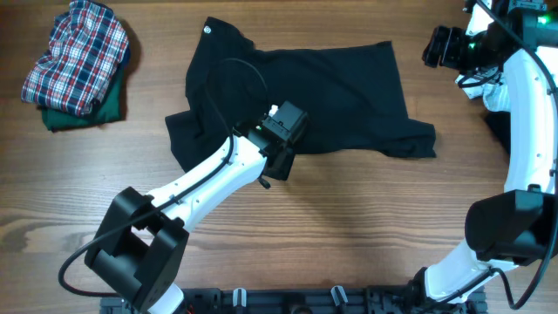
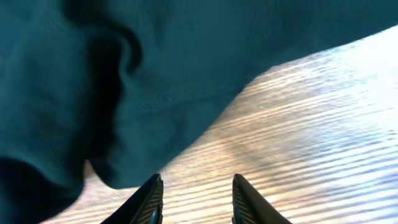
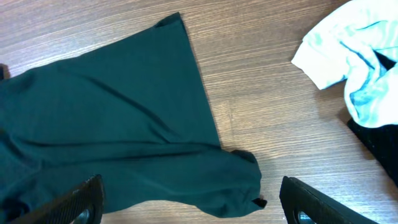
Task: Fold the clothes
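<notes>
The clothes here are chiefly a black T-shirt (image 1: 296,96) lying partly spread in the middle of the table, with a small white logo near its collar. My left gripper (image 1: 279,157) hovers at the shirt's lower edge. In the left wrist view my left gripper (image 2: 196,200) is open, with bare wood between the fingers and the shirt's rumpled hem (image 2: 155,74) just ahead to the left. My right gripper (image 1: 433,48) is raised off the shirt's far right corner. In the right wrist view it (image 3: 199,202) stands wide open above the shirt's sleeve (image 3: 236,180), holding nothing.
A plaid garment (image 1: 78,52) lies on a green one (image 1: 83,115) at the back left. A light blue garment (image 3: 354,56) and a dark one (image 3: 382,143) lie at the right edge, under my right arm. Bare wooden tabletop (image 1: 366,218) runs along the front.
</notes>
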### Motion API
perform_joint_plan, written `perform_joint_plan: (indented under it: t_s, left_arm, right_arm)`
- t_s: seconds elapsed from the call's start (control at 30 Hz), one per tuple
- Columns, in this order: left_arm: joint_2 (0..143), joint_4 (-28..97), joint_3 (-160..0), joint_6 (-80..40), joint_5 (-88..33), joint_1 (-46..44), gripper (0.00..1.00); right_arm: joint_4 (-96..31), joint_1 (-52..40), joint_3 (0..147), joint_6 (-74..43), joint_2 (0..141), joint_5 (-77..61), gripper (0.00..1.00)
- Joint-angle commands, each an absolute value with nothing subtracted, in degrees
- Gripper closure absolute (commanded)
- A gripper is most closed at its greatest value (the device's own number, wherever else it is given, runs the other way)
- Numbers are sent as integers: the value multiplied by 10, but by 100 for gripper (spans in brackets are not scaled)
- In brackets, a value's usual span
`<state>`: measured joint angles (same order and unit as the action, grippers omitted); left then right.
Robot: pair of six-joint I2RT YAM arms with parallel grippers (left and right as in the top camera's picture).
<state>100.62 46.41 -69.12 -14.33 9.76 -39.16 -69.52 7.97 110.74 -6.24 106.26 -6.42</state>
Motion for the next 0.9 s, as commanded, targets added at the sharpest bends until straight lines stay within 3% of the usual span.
perform_joint_plan:
  t_s: [0.0,0.17,0.47,0.87]
  left_arm:
    - [1018,446,-681,-55,136,-385,59]
    - [1045,418,-675,-3,135,-380,57]
    - [1070,439,-674,-2,136,-381,63]
    - [1080,428,-674,-2,159,-380,64]
  right_arm:
    - [-695,79,1105,-65,1052,-79,10]
    - [-696,79,1105,-64,1052,-79,9]
    - [-696,79,1105,-64,1052,-79,9]
    - [-701,79,1105,-60,1052,-79,9]
